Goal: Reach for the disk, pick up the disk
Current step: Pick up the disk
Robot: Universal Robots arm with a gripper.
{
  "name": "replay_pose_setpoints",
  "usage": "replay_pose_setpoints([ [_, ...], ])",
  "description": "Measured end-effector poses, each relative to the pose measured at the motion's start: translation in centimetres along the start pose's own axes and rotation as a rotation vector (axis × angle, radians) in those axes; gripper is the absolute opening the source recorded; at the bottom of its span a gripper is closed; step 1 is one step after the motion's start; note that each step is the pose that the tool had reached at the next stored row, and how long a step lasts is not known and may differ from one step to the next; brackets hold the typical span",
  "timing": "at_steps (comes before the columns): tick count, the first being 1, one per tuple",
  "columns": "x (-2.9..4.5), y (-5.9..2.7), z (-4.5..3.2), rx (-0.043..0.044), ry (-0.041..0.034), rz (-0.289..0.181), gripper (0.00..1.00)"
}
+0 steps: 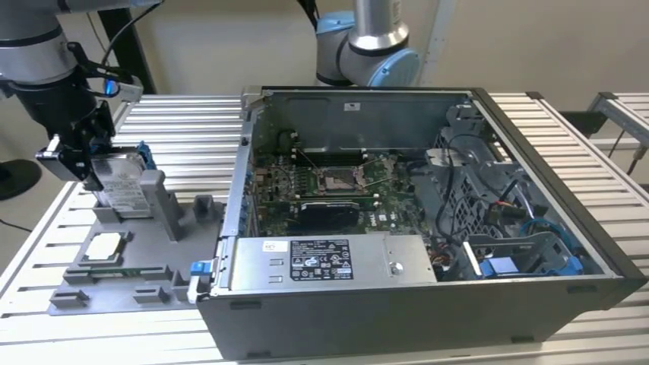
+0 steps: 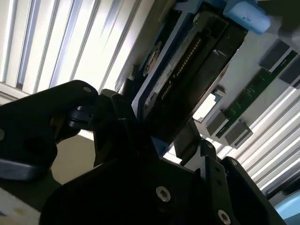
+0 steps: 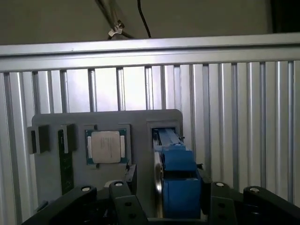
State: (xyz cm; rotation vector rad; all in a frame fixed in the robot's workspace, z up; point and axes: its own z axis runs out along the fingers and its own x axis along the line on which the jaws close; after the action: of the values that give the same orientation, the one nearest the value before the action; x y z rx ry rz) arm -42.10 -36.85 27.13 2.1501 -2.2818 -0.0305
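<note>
Gripper [image 1: 79,156] of the arm [image 1: 36,53], lowered over the tall slot at the far end of the grey fixture [image 1: 152,243], with the upper end of the disk [image 1: 121,182] inside its black frame. Whether the claw is clamped on the disk or merely set around it cannot be told.

Disk: stands on edge in the fixture's tall slot, white label face showing in the exterior view, blue carrier frame along its edges. Its lower part sits in the slot beside the fixture's raised grey post. In the second wrist view the disk [image 2: 187,65] appears edge-on, running away from the black gripper body. In the first wrist view its blue end [image 3: 177,176] lies between two black parts of the gripper.

Fixture: a flat grey plate with several pockets, lying on the slatted metal table [image 1: 182,129]. The small square silver chip [image 1: 105,247] rests in a pocket near the fixture's middle, just beside the disk's slot and apart from the disk. A narrow green board [image 3: 65,161] lies in a pocket on the chip's other side.

Computer case [image 1: 406,319]: open-topped, just beside the fixture, with the circuit board [image 1: 324,190] on its floor. The long grey box [image 1: 324,262] with a black-and-white label sits along the wall nearest the exterior camera.
</note>
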Motion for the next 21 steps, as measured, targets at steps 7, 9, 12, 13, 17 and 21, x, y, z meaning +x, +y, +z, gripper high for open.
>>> replay_pose_setpoints([
  [7,0.01,-0.02,1.16,-0.0003,-0.0033,-0.003,1.00],
  [9,0.02,-0.01,1.31,-0.0011,-0.0062,-0.003,1.00],
  [12,0.01,-0.01,1.36,-0.0009,-0.0073,-0.003,1.00],
  [13,0.01,-0.01,1.37,-0.0007,-0.0075,-0.003,1.00],
  [17,0.01,-0.02,1.38,-0.0007,-0.0076,-0.003,0.00],
  [21,0.01,-0.02,1.08,0.0000,-0.0078,-0.003,0.00],
])
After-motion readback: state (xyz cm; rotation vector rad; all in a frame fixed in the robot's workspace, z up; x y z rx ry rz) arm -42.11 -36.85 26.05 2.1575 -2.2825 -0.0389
